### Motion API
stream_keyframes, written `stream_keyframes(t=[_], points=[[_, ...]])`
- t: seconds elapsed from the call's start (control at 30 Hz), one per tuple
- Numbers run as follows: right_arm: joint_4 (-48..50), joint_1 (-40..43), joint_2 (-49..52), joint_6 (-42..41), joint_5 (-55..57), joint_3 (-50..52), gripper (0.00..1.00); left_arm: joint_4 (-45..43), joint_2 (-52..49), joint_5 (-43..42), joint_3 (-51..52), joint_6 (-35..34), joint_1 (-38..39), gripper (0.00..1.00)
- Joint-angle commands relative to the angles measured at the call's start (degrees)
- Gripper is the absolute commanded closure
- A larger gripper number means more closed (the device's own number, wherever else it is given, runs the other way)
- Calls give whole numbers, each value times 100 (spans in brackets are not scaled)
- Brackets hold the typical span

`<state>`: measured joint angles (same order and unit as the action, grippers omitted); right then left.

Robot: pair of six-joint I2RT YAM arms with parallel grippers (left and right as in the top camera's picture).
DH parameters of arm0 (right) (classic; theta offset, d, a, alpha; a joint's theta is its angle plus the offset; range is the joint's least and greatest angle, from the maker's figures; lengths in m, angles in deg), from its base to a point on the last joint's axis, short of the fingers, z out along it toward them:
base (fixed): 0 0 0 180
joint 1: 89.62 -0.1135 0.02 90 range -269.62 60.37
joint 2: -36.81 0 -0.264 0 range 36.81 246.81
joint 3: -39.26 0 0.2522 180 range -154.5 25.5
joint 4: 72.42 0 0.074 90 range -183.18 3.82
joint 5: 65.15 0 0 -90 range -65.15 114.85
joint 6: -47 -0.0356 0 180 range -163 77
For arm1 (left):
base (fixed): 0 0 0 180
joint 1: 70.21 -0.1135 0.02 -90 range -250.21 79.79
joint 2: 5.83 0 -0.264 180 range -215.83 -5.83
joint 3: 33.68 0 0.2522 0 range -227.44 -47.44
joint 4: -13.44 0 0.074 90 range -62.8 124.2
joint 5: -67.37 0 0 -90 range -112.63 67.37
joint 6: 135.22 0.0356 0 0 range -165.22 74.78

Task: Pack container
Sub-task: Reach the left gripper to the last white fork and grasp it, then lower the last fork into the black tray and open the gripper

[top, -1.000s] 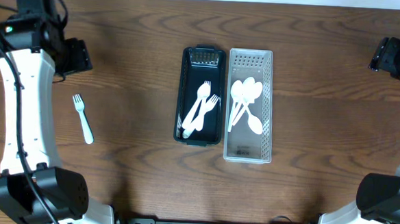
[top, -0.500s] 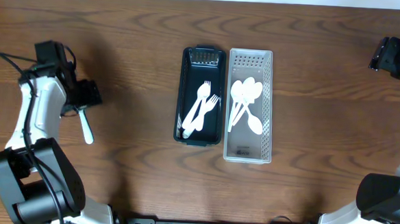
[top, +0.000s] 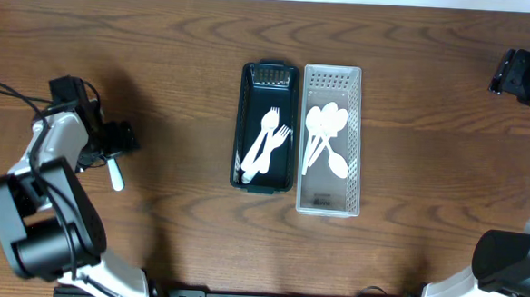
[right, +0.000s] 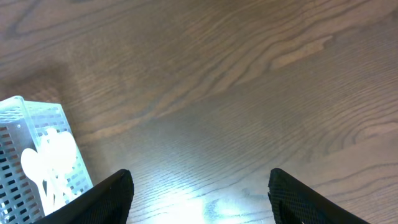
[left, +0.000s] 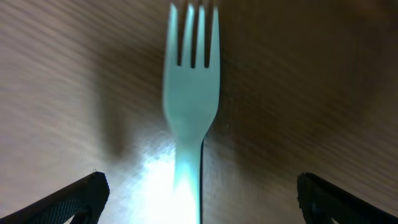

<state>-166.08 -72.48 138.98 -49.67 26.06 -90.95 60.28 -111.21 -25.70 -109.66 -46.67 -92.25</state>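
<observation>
A white plastic fork (top: 115, 172) lies on the wooden table at the left, and it fills the left wrist view (left: 190, 106). My left gripper (top: 112, 145) is open, low over the fork, one finger on each side of its handle (left: 196, 199). A black tray (top: 248, 84) at centre holds several white forks (top: 265, 147). A clear perforated bin (top: 332, 79) beside it holds several white spoons (top: 325, 133); it also shows in the right wrist view (right: 31, 124). My right gripper (right: 199, 193) is open and empty, high at the far right edge (top: 523, 76).
Bare wooden table (top: 445, 176) surrounds the two containers. The left arm's white link and black cable (top: 13, 94) lie along the left side.
My left arm swung down and inward from the upper left, and its gripper now sits low over the loose fork, covering its tines from above. The right arm has not moved.
</observation>
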Motion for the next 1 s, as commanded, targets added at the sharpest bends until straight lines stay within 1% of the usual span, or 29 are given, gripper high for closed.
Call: stream_keyframes(t=[0.0,0.3,0.33,0.37,0.4,0.43,0.47,0.57,0.6,0.63,0.7,0.73,0.77,0.83,0.97], points=[[-26,46,-122,96,-63,0,27,-15,-348,-63,22,35,-17,0],[-31,46,-122,101,-59,0,27,-28,-619,-61,22,33,-17,0],[-31,46,-122,101,-59,0,27,-7,-619,-63,22,33,-17,2],[-31,46,-122,101,-59,0,27,31,-619,-61,22,33,-17,5],[-31,46,-122,98,-59,0,27,70,-619,-63,22,33,-17,12],[-33,46,-122,98,-59,0,27,120,-619,-63,24,31,-17,21],[-31,46,-122,98,-59,0,28,160,-619,-61,22,33,-17,28],[-31,46,-122,98,-59,0,28,317,-619,-63,22,33,-17,46],[-31,46,-122,98,-59,0,27,356,-619,-61,22,33,-17,49],[-31,46,-122,98,-59,0,28,387,-619,-63,22,33,-17,56],[-28,46,-122,98,-59,0,28,431,-616,-63,22,33,-17,65],[-28,46,-122,98,-59,0,28,439,-616,-63,22,33,-17,67],[-28,46,-122,98,-59,0,28,442,-616,-63,22,33,-17,73],[-28,46,-122,98,-59,0,28,437,-616,-63,22,33,-17,87],[-48,46,-122,101,-59,0,28,439,-616,-61,-37,31,-17,93]])
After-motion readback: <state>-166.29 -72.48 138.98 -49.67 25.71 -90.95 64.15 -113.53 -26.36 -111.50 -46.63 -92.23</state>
